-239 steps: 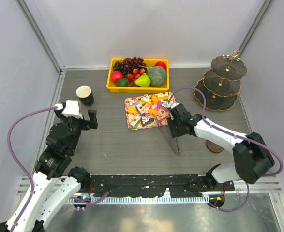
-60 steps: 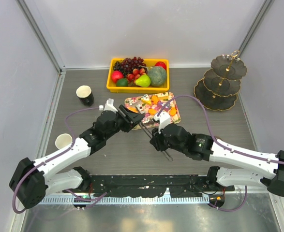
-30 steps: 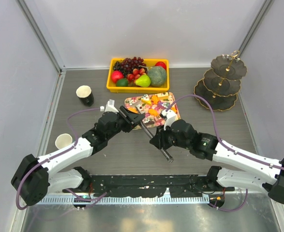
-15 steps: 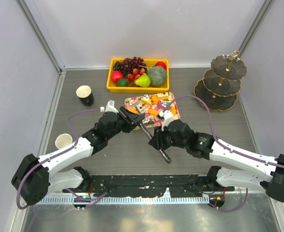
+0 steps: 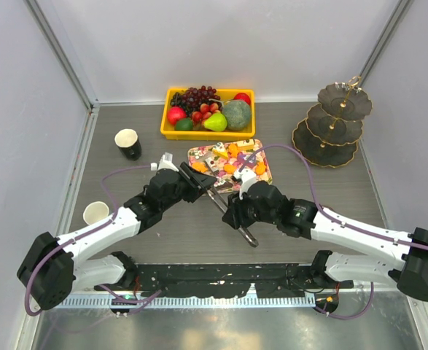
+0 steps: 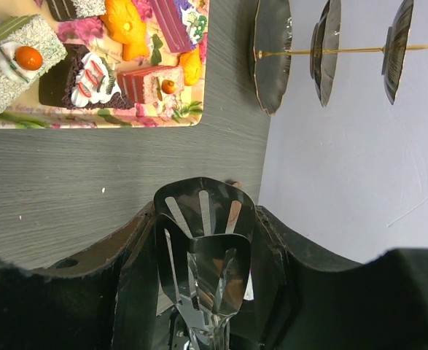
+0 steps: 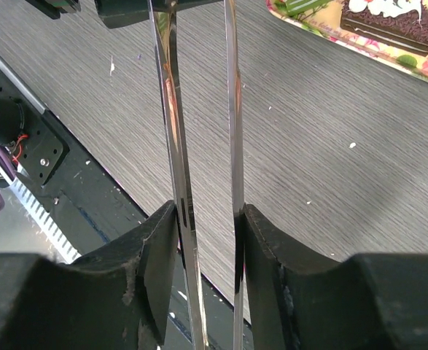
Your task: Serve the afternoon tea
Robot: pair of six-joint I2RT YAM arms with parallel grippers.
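Note:
A pair of metal tongs (image 5: 217,200) stretches between my two grippers in front of the floral tray. My left gripper (image 5: 197,182) is shut on the slotted blades (image 6: 199,211), which stand between its fingers (image 6: 137,251). My right gripper (image 5: 233,216) is shut on the two arms (image 7: 171,109), one finger (image 7: 152,244) pressed on the outside of each. Cake pieces and orange pastries (image 5: 232,157) lie on the tray; a chocolate slice (image 6: 82,84) shows just beyond the left gripper. The three-tier stand (image 5: 334,124) is at the far right. A black cup (image 5: 128,144) and a white cup (image 5: 95,213) stand on the left.
A yellow bin of fruit (image 5: 208,113) sits behind the floral tray (image 5: 266,179). Enclosure walls close in the left, back and right. A black rail (image 5: 221,281) runs along the near table edge, just below the tongs' hinge end (image 5: 251,240).
My right gripper's jaws are about as far open as before. The right arm has risen and shifted toward the near left. The left arm has moved down and to the right.

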